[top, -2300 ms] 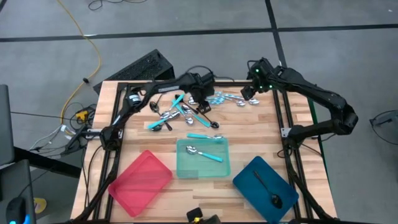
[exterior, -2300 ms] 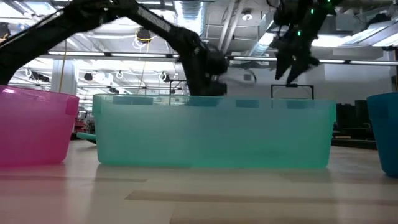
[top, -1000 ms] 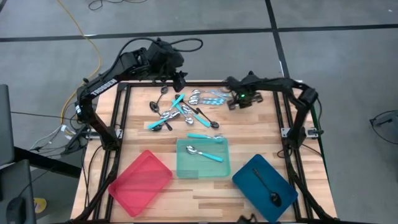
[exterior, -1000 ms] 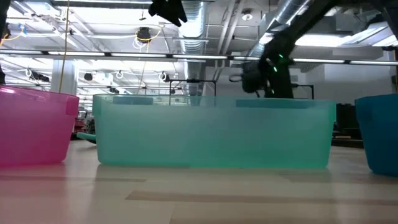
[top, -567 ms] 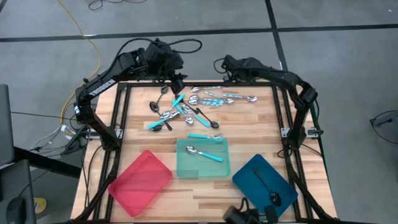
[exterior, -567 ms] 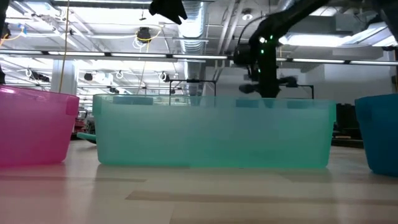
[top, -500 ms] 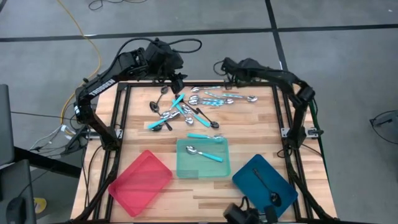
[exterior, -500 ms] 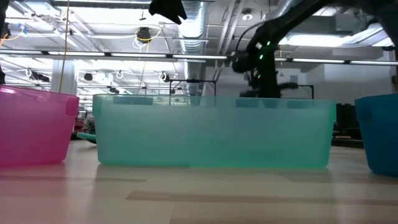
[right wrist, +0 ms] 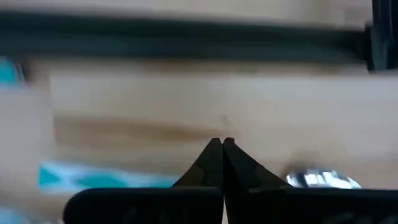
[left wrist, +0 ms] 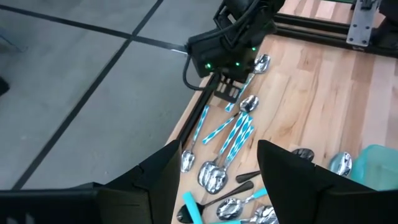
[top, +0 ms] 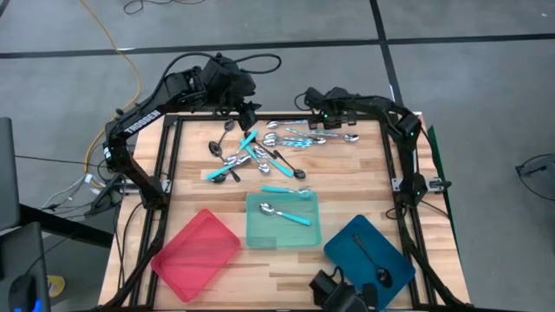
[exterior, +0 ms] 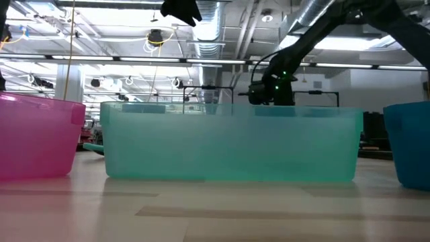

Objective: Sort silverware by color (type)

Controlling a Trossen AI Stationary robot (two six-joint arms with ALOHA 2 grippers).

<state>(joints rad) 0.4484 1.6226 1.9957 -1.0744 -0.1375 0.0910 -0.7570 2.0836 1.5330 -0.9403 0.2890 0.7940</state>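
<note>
R gripper [top: 312,113] lower now, jaws closed, beside spoons [top: 299,135]

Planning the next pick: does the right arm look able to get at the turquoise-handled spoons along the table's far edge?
Probably yes. The right end effector, shut, hangs just beside the turquoise-handled spoons, with nothing lying between them; the left end effector is off to the side.

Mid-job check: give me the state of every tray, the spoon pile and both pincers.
Red tray: empty.
Teal tray: holds one spoon.
Blue tray: holds one dark spoon.
Spoon pile: unsorted, at the table's far side.
Left pincer: open, above the pile.
Right pincer: shut, empty, low over the table.
</note>
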